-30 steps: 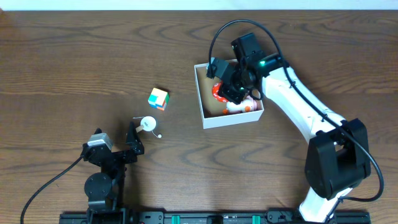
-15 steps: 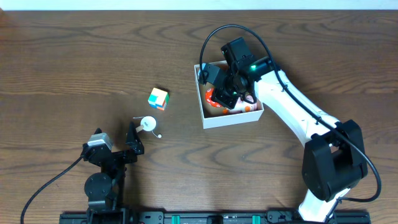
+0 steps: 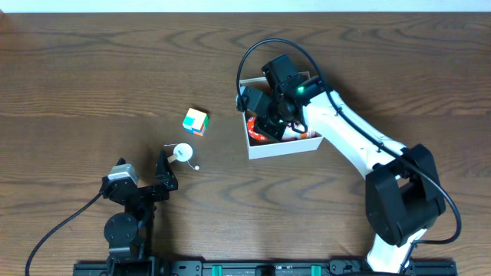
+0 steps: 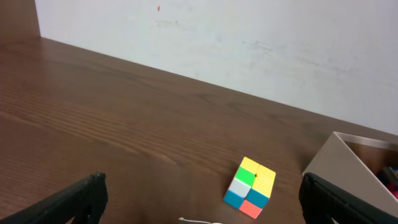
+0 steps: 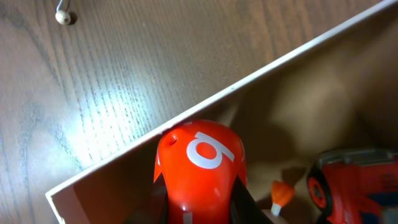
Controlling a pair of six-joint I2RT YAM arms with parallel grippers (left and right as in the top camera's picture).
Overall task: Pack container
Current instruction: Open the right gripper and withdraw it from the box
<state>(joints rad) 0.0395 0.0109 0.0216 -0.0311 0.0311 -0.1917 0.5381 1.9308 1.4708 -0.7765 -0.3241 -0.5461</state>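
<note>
The container is a shallow white-walled box with a brown inside, at the centre right of the table. It also shows in the right wrist view and at the right edge of the left wrist view. My right gripper is shut on a glossy orange-red toy with a white mark. It holds the toy over the container's left side, close to the wall. My left gripper is open and empty near the front left; its fingers show in its wrist view.
A multicoloured cube lies left of the container, also in the left wrist view. A white rattle drum with beads on strings lies ahead of the left gripper. Inside the container are a red toy and a small orange-tipped piece.
My right gripper has moved left across the container with the orange-red toy, from the middle to the left wall. The left arm, cube and drum have not moved.
</note>
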